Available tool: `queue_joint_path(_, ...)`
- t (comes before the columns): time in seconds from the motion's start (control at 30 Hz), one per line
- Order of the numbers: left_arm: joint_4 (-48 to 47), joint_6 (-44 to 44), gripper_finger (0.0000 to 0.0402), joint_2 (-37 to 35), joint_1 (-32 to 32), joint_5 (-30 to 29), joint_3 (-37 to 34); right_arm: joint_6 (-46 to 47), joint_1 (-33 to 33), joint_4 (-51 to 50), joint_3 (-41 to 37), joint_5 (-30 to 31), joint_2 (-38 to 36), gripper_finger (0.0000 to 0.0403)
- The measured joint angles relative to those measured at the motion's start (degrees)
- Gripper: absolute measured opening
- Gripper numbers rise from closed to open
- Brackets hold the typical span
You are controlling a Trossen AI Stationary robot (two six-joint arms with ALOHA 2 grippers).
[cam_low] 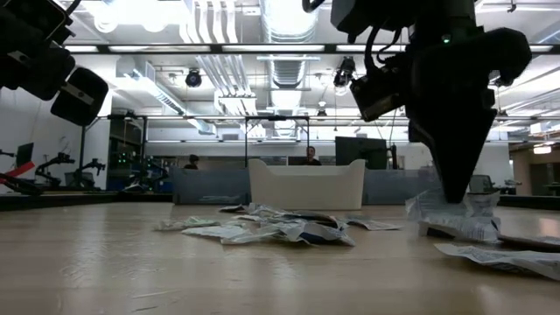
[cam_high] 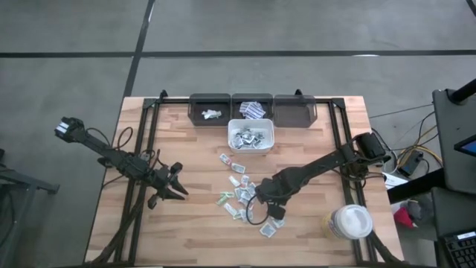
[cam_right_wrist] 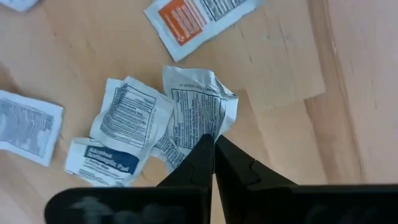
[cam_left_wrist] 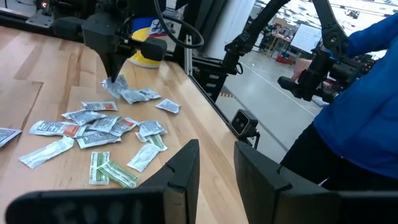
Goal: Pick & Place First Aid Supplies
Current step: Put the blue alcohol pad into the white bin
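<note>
- Closest to the right wrist camera: right gripper (cam_right_wrist: 213, 146), fingertips pressed together on the edge of a crumpled white sachet (cam_right_wrist: 196, 112); tips low at the wooden table (cam_right_wrist: 292, 50); sachet creased and partly raised off the wood
- Same view: two more printed sachets just beside the pinched one, overlapping it; one with a dark blue band (cam_right_wrist: 102, 163); an orange-labelled sachet (cam_right_wrist: 196, 17) lies a little apart
- High view: right gripper (cam_high: 264, 202) reaches in from the table's right side to the near-right edge of the loose pile of sachets (cam_high: 236, 190), which is scattered at mid-table; a few greenish packets (cam_high: 224, 198) sit on the pile's left side
- White bin (cam_high: 251, 136) stands beyond the pile, holding several sachets; behind it, a row of three dark bins (cam_high: 252, 109) along the far edge; left one holds a few white items, middle one holds printed packets
- Left gripper (cam_high: 175, 186) hovers over bare wood left of the pile, apart from it; fingers (cam_left_wrist: 180, 171) spread with a clear gap; nothing between them
- White round lidded tub (cam_high: 351, 221) near the table's right front corner, well apart from the pile
- Low view: dark right gripper (cam_low: 455, 131) points down onto the crumpled sachet at right; white bin (cam_low: 306, 184) behind the pile
- Left wrist view: person in a blue sleeve (cam_left_wrist: 367, 99) beyond the table's edge
</note>
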Motion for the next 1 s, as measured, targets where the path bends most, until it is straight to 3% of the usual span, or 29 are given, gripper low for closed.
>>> queue_joint_path(0.53,0.0,0.3,0.0094,0.0,0.0,0.0,0.0,-3.5,-1.0,1.4,-3.2,0.0,0.3,0.0023)
queue_joint_path(0.73,0.0,0.3,0.0094,0.0,0.0,0.0,0.0,-3.6,-0.9,1.5,-3.2,2.8,0.3,0.0019)
queue_joint_path(1.0,0.0,0.3,0.0094,0.0,0.0,0.0,0.0,-5.4,-1.1,1.5,-3.3,3.0,0.3,0.0058)
